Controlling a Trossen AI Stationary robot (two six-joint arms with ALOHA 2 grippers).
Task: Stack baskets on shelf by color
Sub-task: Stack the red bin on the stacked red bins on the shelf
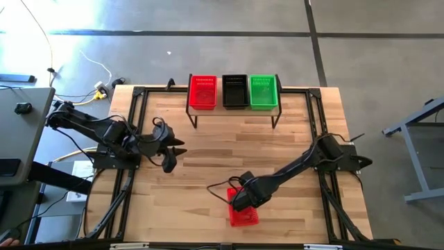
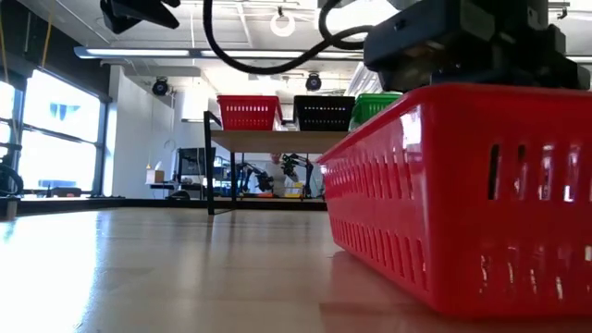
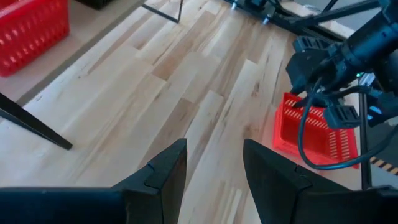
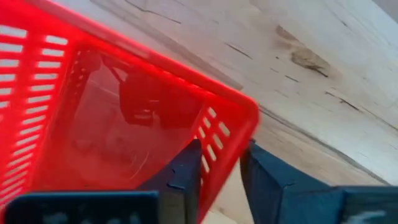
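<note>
The shelf (image 1: 234, 111) stands at the table's far edge, with red (image 1: 202, 92), black (image 1: 234, 91) and green (image 1: 263, 91) baskets side by side on its plank; how many are nested in each I cannot tell. Another red basket (image 1: 244, 214) sits near the table's near edge, large in the low view (image 2: 462, 203). My right gripper (image 1: 239, 201) is closing on it. My left gripper (image 1: 175, 151) hovers open over the left middle of the table, touching nothing; its fingers (image 3: 214, 149) point right, over the table's middle. My right gripper (image 4: 221, 155) is closing on a side wall of the red basket close to a corner, at the basket's far end. One finger is inside the basket and one outside, about to pinch the wall. The fingers come from above, almost straight down. The basket's bottom (image 2: 388, 277) appears to rest on the table.
Black frame rails (image 1: 132, 139) run along the table's left and right sides. The wooden top between the shelf and the near red basket is bare. The shelf's black legs (image 2: 209, 176) stand at the far side. A cable (image 1: 218, 191) loops beside my right wrist.
</note>
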